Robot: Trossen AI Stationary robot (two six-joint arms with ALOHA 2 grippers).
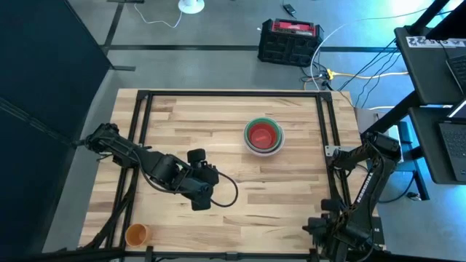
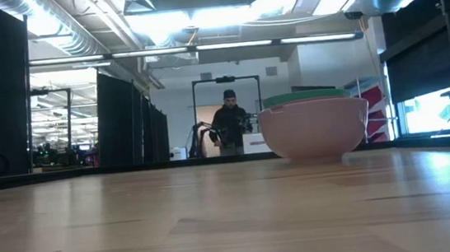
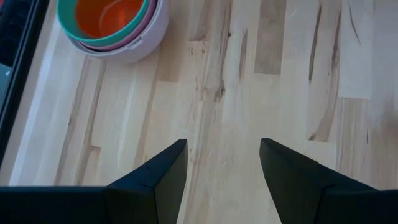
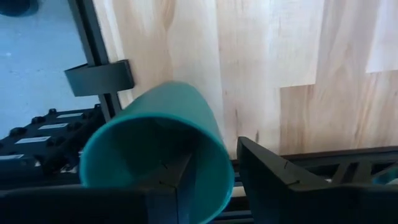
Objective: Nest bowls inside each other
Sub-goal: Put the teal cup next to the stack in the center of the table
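The bowls [image 1: 263,136] sit nested in one stack right of the table's middle, toward the far side, the red one innermost; the stack rests on its outermost bowl's base. It also shows in the low view [image 2: 314,126] and the left wrist view [image 3: 112,25]. My left gripper [image 3: 224,146] hovers open over bare wood left of centre [image 1: 202,198], short of the stack, with nothing between its fingers. My right gripper [image 4: 214,149], at the table's right rail [image 1: 336,161], is not yet shut on a teal cup [image 4: 155,137]. My right gripper straddles the teal cup's rim wall [image 4: 219,171], one finger [image 4: 171,183] inside the cup and the other [image 4: 280,180] outside. The fingers come from above, pointing down. The cup's mouth faces up, somewhat tilted. Its base is hidden behind its own body.
A black frame rail with a bracket [image 4: 99,78] runs along the table's right edge, just below the teal cup. An orange cup [image 1: 136,233] stands at the near left corner. A person [image 2: 231,121] stands far off in the room beyond the table.
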